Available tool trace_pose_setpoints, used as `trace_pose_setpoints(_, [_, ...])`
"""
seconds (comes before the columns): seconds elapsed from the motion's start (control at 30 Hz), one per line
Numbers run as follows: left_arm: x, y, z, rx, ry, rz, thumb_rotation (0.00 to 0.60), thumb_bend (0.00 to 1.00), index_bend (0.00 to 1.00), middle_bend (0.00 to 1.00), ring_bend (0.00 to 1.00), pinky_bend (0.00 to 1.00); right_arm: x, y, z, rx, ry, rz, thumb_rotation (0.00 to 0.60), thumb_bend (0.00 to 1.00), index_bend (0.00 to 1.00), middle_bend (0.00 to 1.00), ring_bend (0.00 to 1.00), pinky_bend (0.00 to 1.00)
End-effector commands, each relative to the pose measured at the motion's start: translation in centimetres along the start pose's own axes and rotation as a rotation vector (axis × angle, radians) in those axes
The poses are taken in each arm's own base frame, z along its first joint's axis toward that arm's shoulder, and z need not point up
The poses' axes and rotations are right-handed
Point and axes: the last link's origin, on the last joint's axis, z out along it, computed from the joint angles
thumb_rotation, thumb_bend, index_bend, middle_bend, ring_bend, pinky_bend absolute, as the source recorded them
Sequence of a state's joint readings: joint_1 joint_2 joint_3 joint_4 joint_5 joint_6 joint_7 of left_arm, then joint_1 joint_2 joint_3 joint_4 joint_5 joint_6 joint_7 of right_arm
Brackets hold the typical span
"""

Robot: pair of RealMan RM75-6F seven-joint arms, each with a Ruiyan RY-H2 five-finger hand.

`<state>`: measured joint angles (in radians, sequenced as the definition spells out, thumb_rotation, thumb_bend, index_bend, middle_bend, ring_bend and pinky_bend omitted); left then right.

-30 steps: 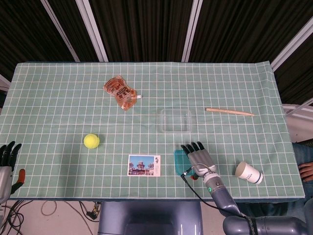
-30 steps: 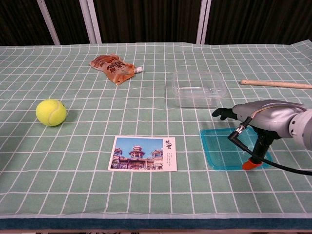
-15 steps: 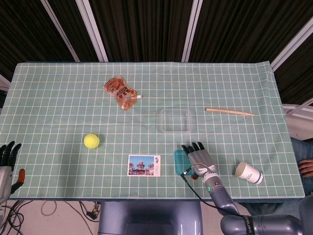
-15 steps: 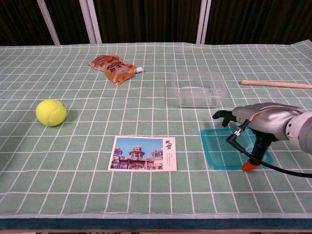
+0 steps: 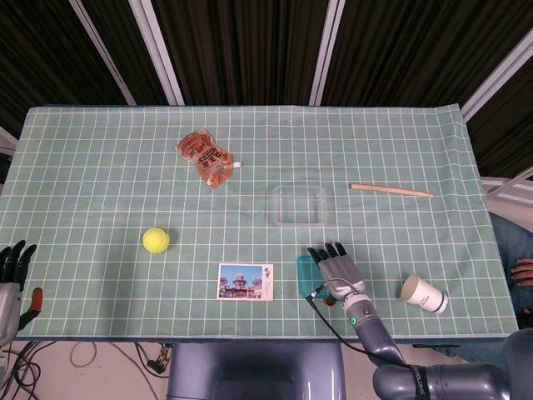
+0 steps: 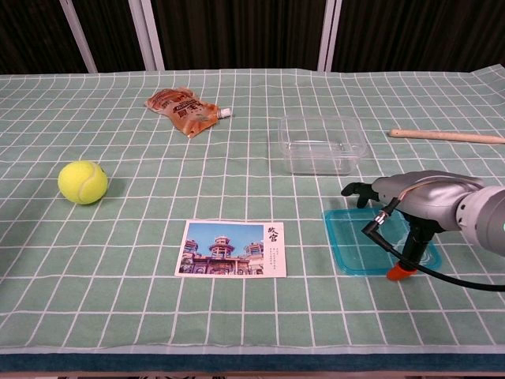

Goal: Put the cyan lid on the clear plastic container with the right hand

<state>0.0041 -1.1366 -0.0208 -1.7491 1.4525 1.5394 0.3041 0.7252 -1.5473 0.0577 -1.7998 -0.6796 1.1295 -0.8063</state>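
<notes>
1. The right hand [image 6: 410, 197] has drawn back a little toward the robot and sunk lower over the cyan lid [image 6: 359, 241].
2. Its fingers are spread, grasping nothing — the orange thumb tip touches the lid's near edge.
3. The lid lies flat near the clear plastic container [image 6: 322, 143] — apart from it.
4. The left hand [image 5: 10, 279] rests released at the table edge.

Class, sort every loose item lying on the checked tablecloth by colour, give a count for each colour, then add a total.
Cyan: 1, lid
Clear: 1, container
Yellow: 1, tennis ball
Orange: 1, pouch
White: 1, paper cup
Tan: 1, stick
Multicoloured: 1, postcard
Total: 7
</notes>
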Motion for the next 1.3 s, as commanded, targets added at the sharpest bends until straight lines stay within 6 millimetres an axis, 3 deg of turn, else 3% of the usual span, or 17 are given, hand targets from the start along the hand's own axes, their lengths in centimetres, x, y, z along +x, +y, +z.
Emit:
trace_pose_setpoints(0.03, [0.0, 0.0, 0.0, -0.002, -0.001, 0.001, 0.600, 0.50, 0.05, 0.00, 0.00, 0.00, -0.1, 0.0, 0.1, -0.001, 0.001, -0.001, 0.600, 0.14, 0.00, 0.20, 0.00, 0.00])
trace_pose_setpoints(0.87, [0.0, 0.0, 0.0, 0.005, -0.002, -0.005, 0.600, 0.50, 0.05, 0.00, 0.00, 0.00, -0.9, 0.0, 0.6, -0.007, -0.043, -0.011, 0.600, 0.14, 0.00, 0.25, 0.00, 0.00])
trace_pose_setpoints(1.07, [0.1, -0.1, 0.0, 0.006, -0.002, -0.007, 0.600, 0.50, 0.05, 0.00, 0.00, 0.00, -1.1, -0.2, 0.7, -0.001, -0.061, -0.025, 0.600, 0.15, 0.00, 0.32, 0.00, 0.00])
trace_pose_setpoints(1.3, [0.1, -0.1, 0.0, 0.009, -0.003, -0.010, 0.600, 0.50, 0.05, 0.00, 0.00, 0.00, -1.1, -0.3, 0.9, 0.006, -0.068, 0.001, 0.600, 0.24, 0.00, 0.38, 0.03, 0.00])
